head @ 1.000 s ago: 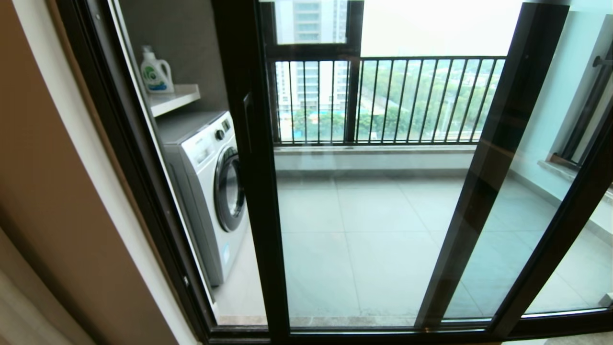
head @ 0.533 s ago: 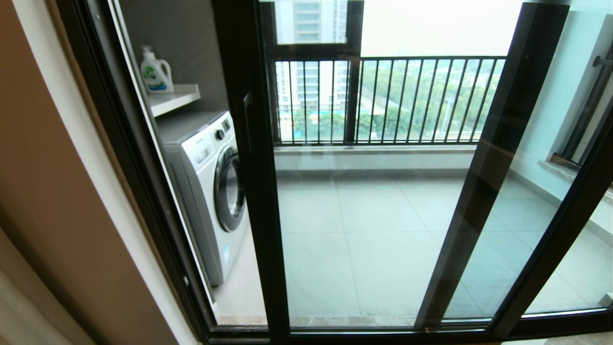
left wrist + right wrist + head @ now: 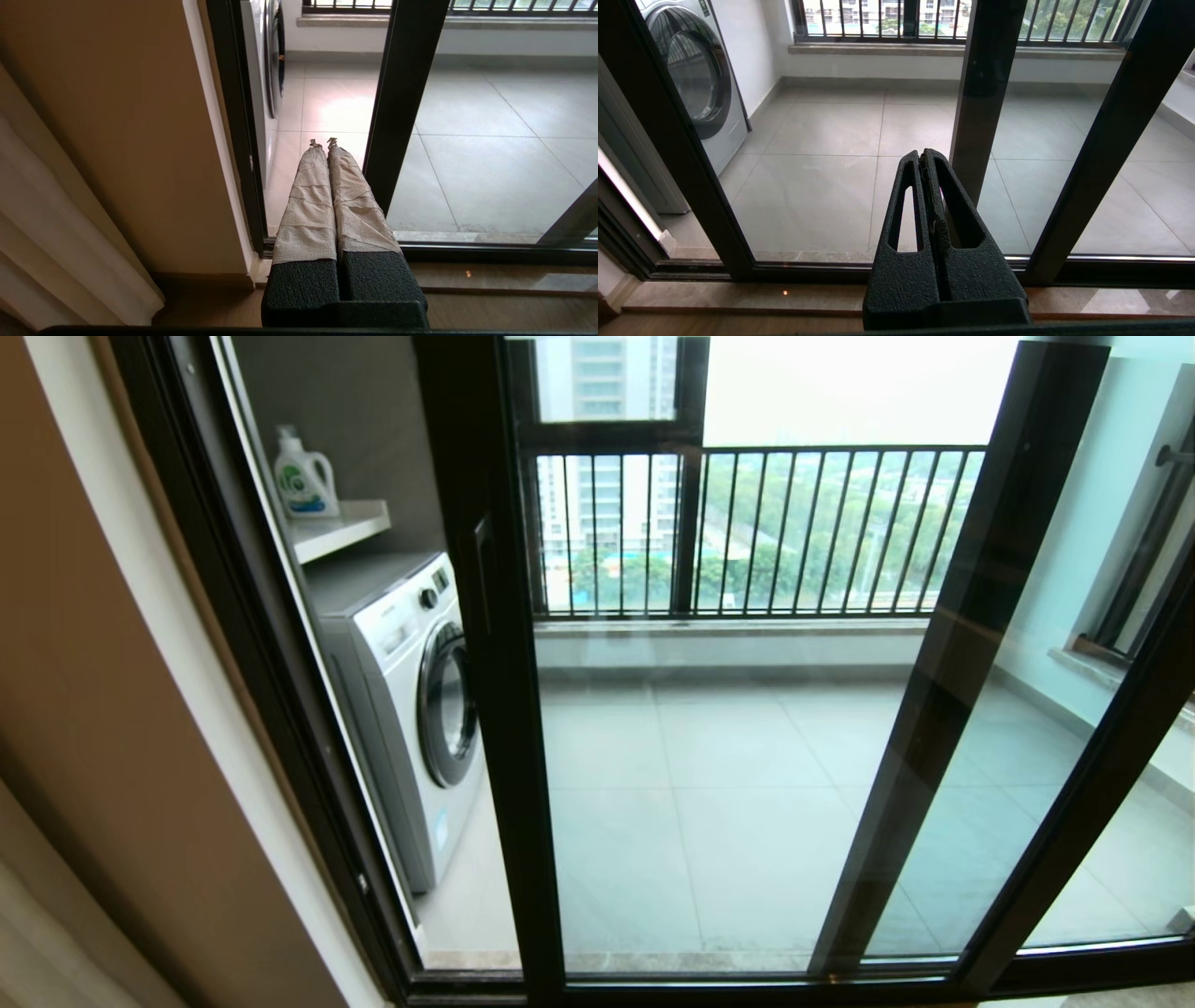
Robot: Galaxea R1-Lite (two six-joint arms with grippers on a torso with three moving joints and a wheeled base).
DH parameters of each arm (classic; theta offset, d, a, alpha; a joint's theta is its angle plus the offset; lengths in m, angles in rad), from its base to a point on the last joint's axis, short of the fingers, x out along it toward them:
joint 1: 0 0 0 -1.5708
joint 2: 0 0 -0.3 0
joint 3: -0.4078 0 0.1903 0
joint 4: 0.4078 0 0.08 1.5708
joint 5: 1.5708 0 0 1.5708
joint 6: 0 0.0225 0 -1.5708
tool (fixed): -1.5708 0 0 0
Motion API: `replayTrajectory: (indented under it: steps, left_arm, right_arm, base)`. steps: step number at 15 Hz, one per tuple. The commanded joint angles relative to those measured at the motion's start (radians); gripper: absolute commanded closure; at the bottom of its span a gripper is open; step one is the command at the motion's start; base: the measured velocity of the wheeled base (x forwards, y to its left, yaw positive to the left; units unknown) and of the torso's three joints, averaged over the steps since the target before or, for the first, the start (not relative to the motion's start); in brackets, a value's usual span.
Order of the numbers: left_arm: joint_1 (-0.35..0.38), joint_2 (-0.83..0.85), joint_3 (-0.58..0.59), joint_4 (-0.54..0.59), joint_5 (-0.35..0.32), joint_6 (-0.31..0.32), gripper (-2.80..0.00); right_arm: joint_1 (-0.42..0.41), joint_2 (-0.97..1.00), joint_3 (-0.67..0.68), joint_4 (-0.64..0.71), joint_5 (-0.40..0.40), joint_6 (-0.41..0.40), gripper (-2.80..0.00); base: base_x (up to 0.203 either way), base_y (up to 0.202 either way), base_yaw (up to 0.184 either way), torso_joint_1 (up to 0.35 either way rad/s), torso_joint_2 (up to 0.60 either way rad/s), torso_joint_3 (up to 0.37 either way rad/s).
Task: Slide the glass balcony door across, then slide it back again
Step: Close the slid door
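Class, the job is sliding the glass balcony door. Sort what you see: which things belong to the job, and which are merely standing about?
Belongs to the job:
glass balcony door
latch handle
left gripper, shut
right gripper, shut

Merely standing about:
washing machine
detergent bottle
shelf
railing

Door (image 3: 495, 709): black-brown frame, clear glass. Washer (image 3: 401, 700), centre left: white, dark porthole. Bottle (image 3: 303, 476), upper left: white, green label. Railing (image 3: 794, 532): black bars. Floor (image 3: 709, 803): pale grey tiles.
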Motion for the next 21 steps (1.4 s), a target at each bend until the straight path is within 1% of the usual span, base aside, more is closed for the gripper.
replayTrajectory:
  steps: [1,4,5,6,7,9,11,12,14,16,18,19,21]
  left_arm:
    - [0.000,0.002,0.000,0.001,-0.001,0.000,0.00]
    - [0.000,0.002,-0.007,0.002,-0.002,0.019,0.00]
    - [0.000,0.002,-0.042,0.002,-0.011,0.024,0.00]
    - [0.000,0.015,-0.116,0.013,-0.030,0.027,0.00]
    - [0.000,0.054,-0.190,0.030,-0.055,0.027,0.00]
    - [0.000,0.218,-0.330,0.051,-0.101,0.026,0.00]
    - [0.000,0.379,-0.406,0.049,-0.140,0.023,0.00]
    - [0.000,0.456,-0.426,0.009,-0.166,0.021,0.00]
    - [-0.001,0.634,-0.446,-0.137,-0.195,0.022,0.00]
    - [-0.001,0.826,-0.481,-0.294,-0.208,0.023,0.00]
    - [-0.003,0.998,-0.563,-0.422,-0.214,0.020,0.00]
    - [-0.005,1.064,-0.618,-0.461,-0.218,0.019,0.00]
    - [-0.024,1.161,-0.704,-0.501,-0.222,0.019,0.00]
  right_arm:
    - [0.000,0.000,0.012,-0.001,0.001,-0.001,0.00]
    - [0.001,0.000,0.012,0.000,0.001,-0.001,0.00]
    - [0.000,0.001,0.012,-0.001,0.001,-0.001,0.00]
    - [0.000,0.000,0.012,-0.001,0.001,-0.001,0.00]
    - [0.001,0.000,0.012,0.000,0.001,-0.001,0.00]
    - [0.000,0.001,0.012,0.000,0.001,-0.001,0.00]
    - [0.001,0.001,0.012,0.000,0.001,-0.001,0.00]
    - [0.001,0.001,0.012,0.000,0.001,-0.001,0.00]
    - [-0.001,0.001,0.012,0.000,0.001,-0.001,0.00]
    - [0.001,0.001,0.012,0.000,0.001,-0.001,0.00]
    - [0.001,0.001,0.012,0.000,0.001,-0.001,0.00]
    - [0.001,0.001,0.012,0.000,0.001,-0.001,0.00]
    - [0.001,0.001,0.012,-0.001,0.001,-0.001,0.00]
  base:
    - [0.000,0.000,0.000,0.000,0.00,0.000]
    - [0.000,0.000,0.000,0.000,0.00,0.000]
    - [0.000,0.000,0.000,0.000,0.00,0.000]
    - [0.000,0.000,0.000,0.000,0.00,0.000]
    - [0.000,0.000,0.000,0.000,0.00,0.000]
    - [0.000,0.000,0.000,0.000,0.00,0.000]
    - [0.000,0.000,0.000,0.000,0.00,0.000]
    - [0.000,0.000,0.000,0.000,0.00,0.000]
    - [0.000,0.000,0.000,0.000,0.00,0.000]
    - [0.000,0.000,0.000,0.000,0.00,0.000]
    - [0.000,0.000,0.000,0.000,0.00,0.000]
    - [0.000,0.000,0.000,0.000,0.00,0.000]
    - [0.000,0.000,0.000,0.000,0.00,0.000]
